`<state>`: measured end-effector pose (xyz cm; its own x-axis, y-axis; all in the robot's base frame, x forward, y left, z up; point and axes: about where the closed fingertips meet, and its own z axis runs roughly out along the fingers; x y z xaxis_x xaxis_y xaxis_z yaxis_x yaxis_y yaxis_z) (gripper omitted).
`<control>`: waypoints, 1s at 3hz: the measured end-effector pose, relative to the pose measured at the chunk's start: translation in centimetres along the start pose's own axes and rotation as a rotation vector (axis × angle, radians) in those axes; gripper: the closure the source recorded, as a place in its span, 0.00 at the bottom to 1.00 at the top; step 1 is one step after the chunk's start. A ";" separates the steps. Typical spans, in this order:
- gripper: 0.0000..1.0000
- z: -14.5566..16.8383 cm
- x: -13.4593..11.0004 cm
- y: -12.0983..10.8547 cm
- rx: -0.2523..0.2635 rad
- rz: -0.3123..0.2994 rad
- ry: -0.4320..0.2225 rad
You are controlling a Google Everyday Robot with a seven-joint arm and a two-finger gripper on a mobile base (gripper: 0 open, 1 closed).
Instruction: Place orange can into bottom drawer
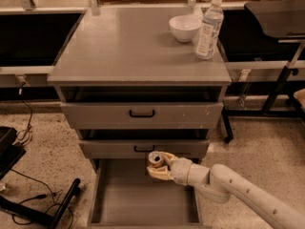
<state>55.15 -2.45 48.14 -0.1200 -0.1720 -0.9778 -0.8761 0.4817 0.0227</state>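
A speckled terrazzo floor [267, 147] ran under a grey metal cabinet [124, 46] whose flat top carried a white bowl [185, 28] and, just right of it, a clear plastic bottle [208, 28] standing upright with a white cap. Loose black cables [26, 194] lay on the floor to the cabinet's left.

The top drawer [95, 114] and the middle drawer [109, 148], each with a black handle, stood slightly out from the cabinet. The bottom drawer [138, 199] was pulled far out, its plain grey tray open to the camera.

The pale robot arm [248, 197] reached in from the lower right. Its gripper [156, 164] sat at the rear of the bottom drawer, just below the middle drawer's handle, with the tan fingers [167, 157] clamped around the orange can [155, 159]. The can was in the claw's grasp, above the back part of the bottom drawer's tray and close in front of the middle drawer's face, its silver top turned up toward the camera.
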 end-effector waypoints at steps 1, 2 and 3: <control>1.00 0.1 0.2 -0.1 0.000 0.005 -0.001; 1.00 2.0 2.6 -0.3 -0.034 0.041 0.003; 1.00 5.6 8.4 0.7 -0.127 0.047 0.003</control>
<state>56.12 1.28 38.74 -0.1636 -0.1542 -0.9744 -0.9214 0.3768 0.0951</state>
